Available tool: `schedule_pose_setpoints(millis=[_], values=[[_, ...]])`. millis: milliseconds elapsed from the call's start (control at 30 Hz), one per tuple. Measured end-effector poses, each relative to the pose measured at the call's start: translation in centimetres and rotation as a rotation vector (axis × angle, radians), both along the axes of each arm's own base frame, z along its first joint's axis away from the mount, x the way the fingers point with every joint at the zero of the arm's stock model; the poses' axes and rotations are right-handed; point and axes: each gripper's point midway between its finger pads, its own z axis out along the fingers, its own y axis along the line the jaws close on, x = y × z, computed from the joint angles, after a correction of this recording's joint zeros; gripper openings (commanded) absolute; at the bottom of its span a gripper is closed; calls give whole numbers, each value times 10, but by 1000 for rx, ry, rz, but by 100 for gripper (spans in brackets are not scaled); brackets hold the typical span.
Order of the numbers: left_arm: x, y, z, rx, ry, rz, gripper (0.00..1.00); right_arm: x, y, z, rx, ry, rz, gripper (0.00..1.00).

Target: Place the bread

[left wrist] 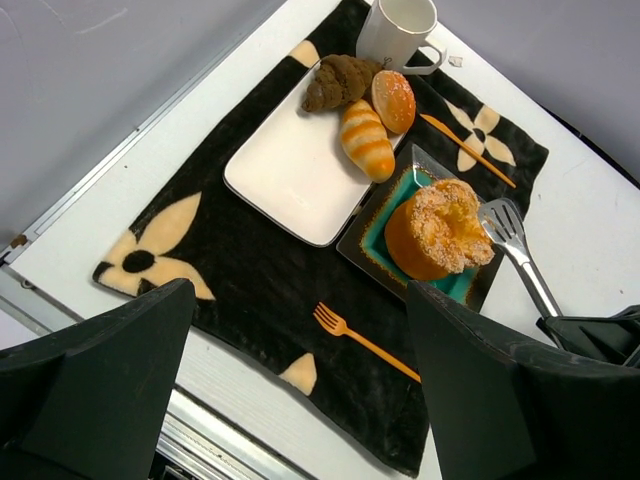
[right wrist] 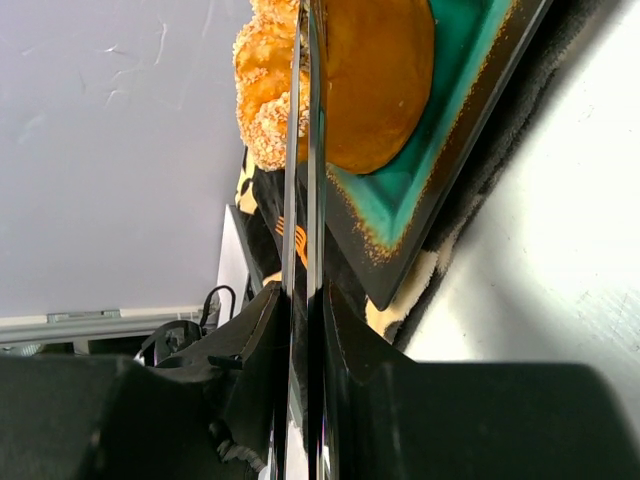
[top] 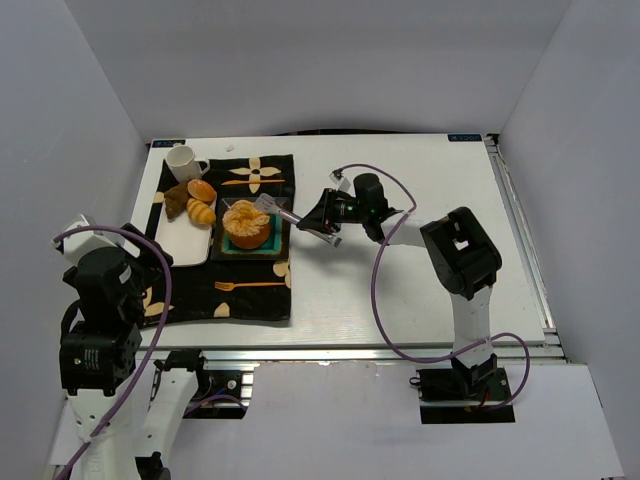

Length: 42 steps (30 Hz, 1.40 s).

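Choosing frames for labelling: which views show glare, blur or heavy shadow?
Top external: even light, sharp, soft shadows. Left wrist: bread sharp, left gripper's fingers dark in the foreground. Right wrist: tongs show mirror-like reflections down the centre.

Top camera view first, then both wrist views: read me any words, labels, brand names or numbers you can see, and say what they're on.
No text can be read in any view.
Small bluish sticker on the table's far edge: too small to read.
Mug: plain white, no lettering.
Placemat: flower motifs only, no letters.
Tongs: no marks visible.
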Motion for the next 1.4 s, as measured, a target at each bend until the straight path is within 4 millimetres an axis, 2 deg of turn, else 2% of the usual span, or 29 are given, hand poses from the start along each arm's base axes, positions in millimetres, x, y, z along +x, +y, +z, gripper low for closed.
schedule_pose_setpoints(millis=[233, 400, 667, 1167, 1300, 1400], values=[[1, -1, -4, -3, 7, -4, 98, -2, -1, 4, -6, -11, 3, 25], [4, -4, -13, -16, 26, -15, 98, -5, -3, 5, -8, -7, 3, 32], [4, -6, -12, -24, 21, -22, 98, -5, -3, 19, 7, -28, 3, 46], [5, -6, -12, -25, 21, -22, 98, -6, -5, 31, 11, -53, -1, 49], [5, -6, -12, -25, 21, -23, 98, -3, -10, 35, -31, -93, -32, 49], [4, -6, -12, -25, 21, -22, 98, 0, -17, 45, -53, -127, -59, 49]])
